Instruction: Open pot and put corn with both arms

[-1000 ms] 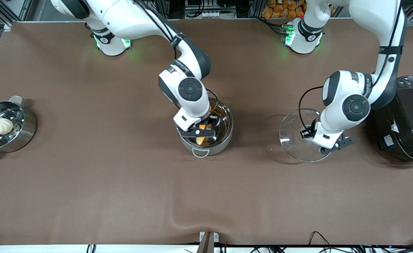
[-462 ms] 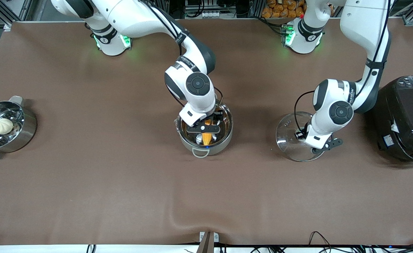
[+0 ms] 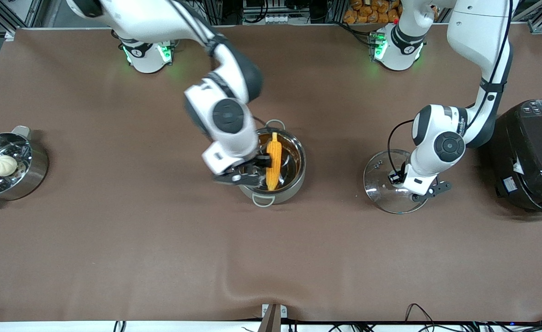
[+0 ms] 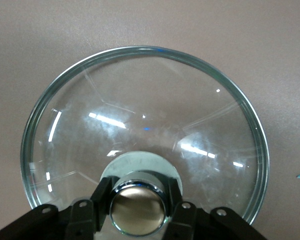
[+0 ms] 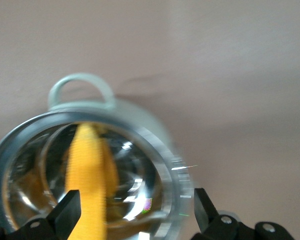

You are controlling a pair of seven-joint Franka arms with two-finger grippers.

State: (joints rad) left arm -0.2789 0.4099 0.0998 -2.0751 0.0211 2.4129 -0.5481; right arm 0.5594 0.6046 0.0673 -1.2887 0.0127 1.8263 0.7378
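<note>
The steel pot (image 3: 294,188) stands open in the middle of the table. The yellow-orange corn (image 3: 273,161) lies in it, leaning on the wall, with nothing holding it. My right gripper (image 3: 248,174) is open and empty, up over the pot's rim on the side toward the right arm's end. In the right wrist view the corn (image 5: 85,180) and the pot's rim (image 5: 176,167) show between my spread fingers (image 5: 70,212). My left gripper (image 3: 402,177) is shut on the knob (image 4: 138,207) of the glass lid (image 3: 380,184), low at the table toward the left arm's end. The lid (image 4: 140,110) fills the left wrist view.
A steel steamer pot (image 3: 35,177) with a white bun (image 3: 3,165) stands at the right arm's end of the table. A big black cooker (image 3: 533,157) stands at the left arm's end, close beside the left arm. The brown cloth has a wrinkle (image 3: 252,286) near the front edge.
My right gripper has let go of the corn, opened and risen out of the pot toward the right arm's end. The corn now lies in the pot. The left gripper lowered the lid.
</note>
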